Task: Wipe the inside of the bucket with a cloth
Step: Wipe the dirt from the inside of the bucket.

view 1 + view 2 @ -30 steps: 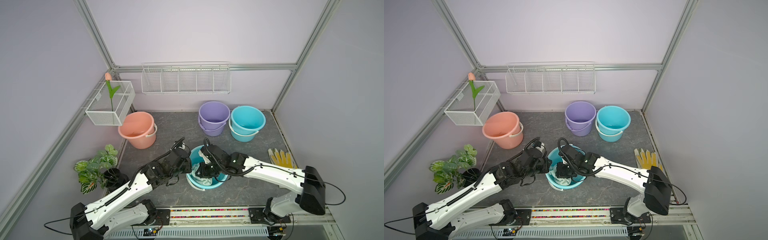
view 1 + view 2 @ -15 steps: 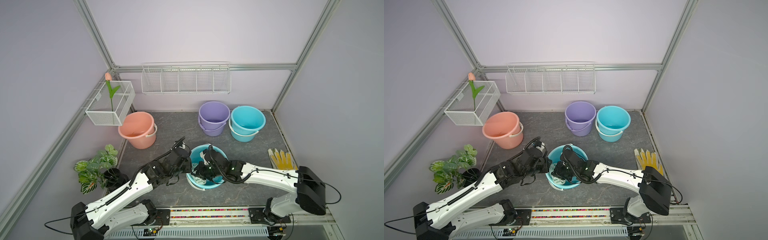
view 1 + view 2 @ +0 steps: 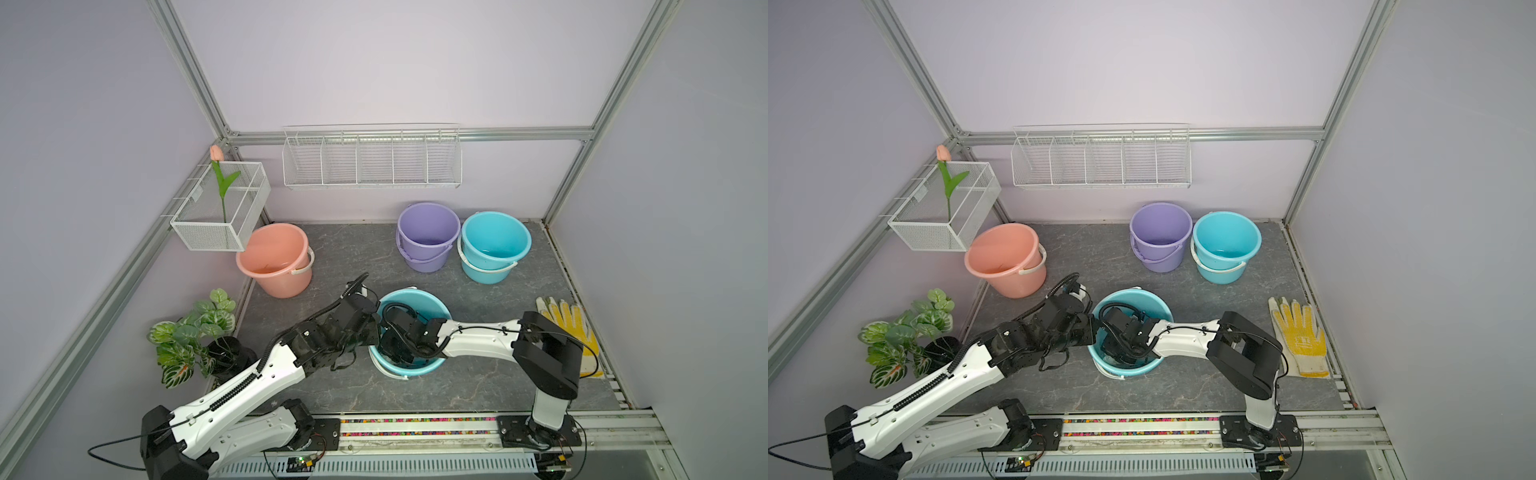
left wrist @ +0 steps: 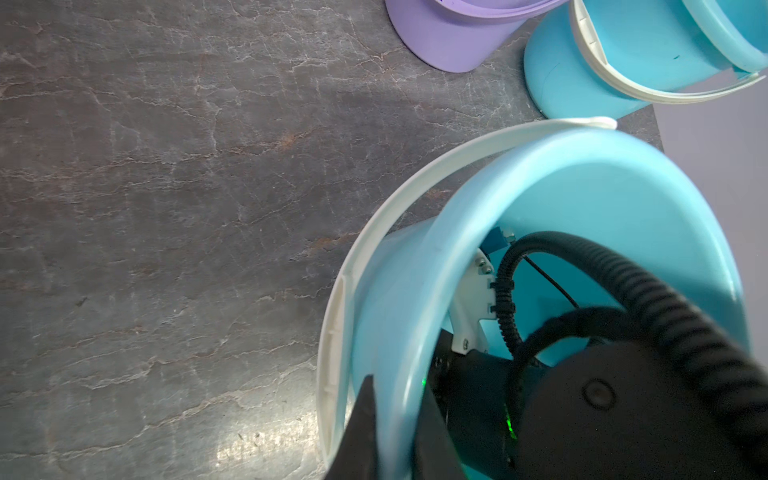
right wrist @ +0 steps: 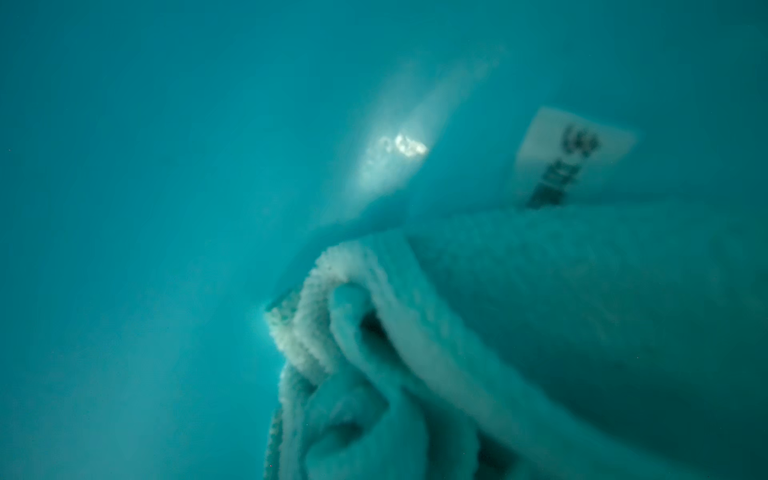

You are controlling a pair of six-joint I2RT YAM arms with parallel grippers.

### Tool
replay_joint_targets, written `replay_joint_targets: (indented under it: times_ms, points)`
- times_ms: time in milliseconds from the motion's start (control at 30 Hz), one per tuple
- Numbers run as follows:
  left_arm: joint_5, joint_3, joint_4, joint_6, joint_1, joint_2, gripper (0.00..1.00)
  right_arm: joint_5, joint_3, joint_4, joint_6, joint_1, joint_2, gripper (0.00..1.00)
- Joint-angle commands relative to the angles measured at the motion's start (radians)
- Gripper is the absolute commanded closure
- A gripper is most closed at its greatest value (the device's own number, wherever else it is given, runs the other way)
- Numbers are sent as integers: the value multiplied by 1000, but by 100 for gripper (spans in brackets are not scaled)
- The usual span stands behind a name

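The left pincer clamps the thin rim wall of the smooth, round turquoise plastic bucket, one dark finger on each side. The bucket sits on the veined grey counter. Inside it, the nubbly terry cloth bunches in soft folds against the glossy wall. The right pincer, hidden among them, is closed on it.

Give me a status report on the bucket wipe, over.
Left pincer clamped on rim of near teal bucket. Right pincer inside it, shut on the cloth, cloth against the wall. Yellow glove lies apart, not in the way.
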Motion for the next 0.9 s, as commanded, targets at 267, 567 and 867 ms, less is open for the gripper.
replay_joint_targets:
  times_ms: [267,567,867]
  points:
    - [27,6,55,31,-9,-44,100,106,2,-172,-196,47,-181,93]
    - [43,4,52,45,1,-26,100,227,-69,-204,-481,62,-431,93]
    - [46,22,56,80,4,-49,100,345,-34,-243,-778,55,-502,93]
